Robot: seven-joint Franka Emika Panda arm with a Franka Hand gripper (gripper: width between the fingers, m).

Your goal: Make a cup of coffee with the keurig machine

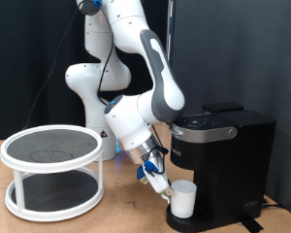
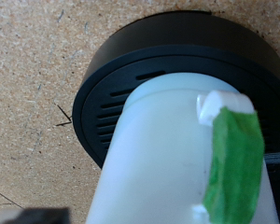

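Note:
The white cup [image 1: 183, 200] stands upright on the round black drip base [image 1: 199, 222] of the keurig machine [image 1: 228, 155], under its brew head. My gripper [image 1: 166, 188] reaches down at a slant from the exterior view's left, its fingertips at the cup's left rim. The machine's lid is down. In the wrist view the cup [image 2: 163, 154] fills the frame, with green tape [image 2: 235, 163] on its handle. The slotted drip base [image 2: 121, 89] shows behind it. No fingers show clearly there.
A white two-tier round stand [image 1: 53, 170] with dark shelves sits on the wooden table [image 1: 121, 209] at the exterior view's left. The robot's base stands behind it. A black curtain closes the back.

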